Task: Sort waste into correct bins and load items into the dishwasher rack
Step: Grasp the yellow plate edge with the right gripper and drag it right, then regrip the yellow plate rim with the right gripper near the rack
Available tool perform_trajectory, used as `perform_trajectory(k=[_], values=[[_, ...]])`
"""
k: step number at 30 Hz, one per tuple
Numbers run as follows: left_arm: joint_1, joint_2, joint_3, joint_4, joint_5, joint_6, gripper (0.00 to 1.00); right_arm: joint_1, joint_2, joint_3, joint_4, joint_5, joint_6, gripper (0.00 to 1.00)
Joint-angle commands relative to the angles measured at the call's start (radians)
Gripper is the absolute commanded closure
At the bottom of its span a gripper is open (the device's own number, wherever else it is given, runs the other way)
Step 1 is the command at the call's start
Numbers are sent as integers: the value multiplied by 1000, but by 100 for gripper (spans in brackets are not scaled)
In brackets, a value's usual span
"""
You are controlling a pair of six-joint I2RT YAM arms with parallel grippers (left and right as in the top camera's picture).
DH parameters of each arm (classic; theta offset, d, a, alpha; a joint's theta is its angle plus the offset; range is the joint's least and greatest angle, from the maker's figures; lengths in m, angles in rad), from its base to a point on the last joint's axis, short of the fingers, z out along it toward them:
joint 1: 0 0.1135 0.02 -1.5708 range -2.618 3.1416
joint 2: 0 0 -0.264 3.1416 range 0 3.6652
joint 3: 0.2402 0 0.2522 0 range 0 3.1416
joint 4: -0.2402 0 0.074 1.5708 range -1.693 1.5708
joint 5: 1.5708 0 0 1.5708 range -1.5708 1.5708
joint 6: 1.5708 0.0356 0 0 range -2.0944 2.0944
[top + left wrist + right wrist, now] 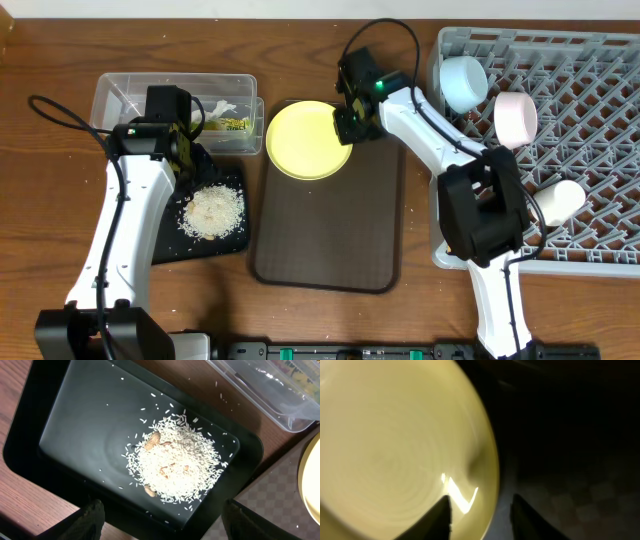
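Note:
The round yellow plate lies on the upper left of the brown serving tray. My right gripper is at its right edge. In the right wrist view its fingers are apart and straddle the plate rim, one over the plate and one outside. My left gripper hangs open and empty over the black tray, which holds the rice pile. The clear tub holds the snack wrapper and the white scrap. The chopsticks are out of view.
The grey rack fills the right side and holds the light blue bowl, a pale bowl and the white cup. The black tray lies left of the serving tray, below the tub.

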Motion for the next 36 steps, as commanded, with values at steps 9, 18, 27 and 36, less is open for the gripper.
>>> perform_trajectory(k=[9,18,27,36], values=[[4,2,8,-3,-19,-5,23,2,-4,8,-32,13,23,99],[4,2,8,-4,-19,-5,23,-78,-191,9,-77,30,-32,99],[4,2,8,-3,-19,-5,23,-134,-341,8,-206,122,-61,99],[4,2,8,-3,-19,-5,23,-124,-321,3,-290,121,-60,99]])
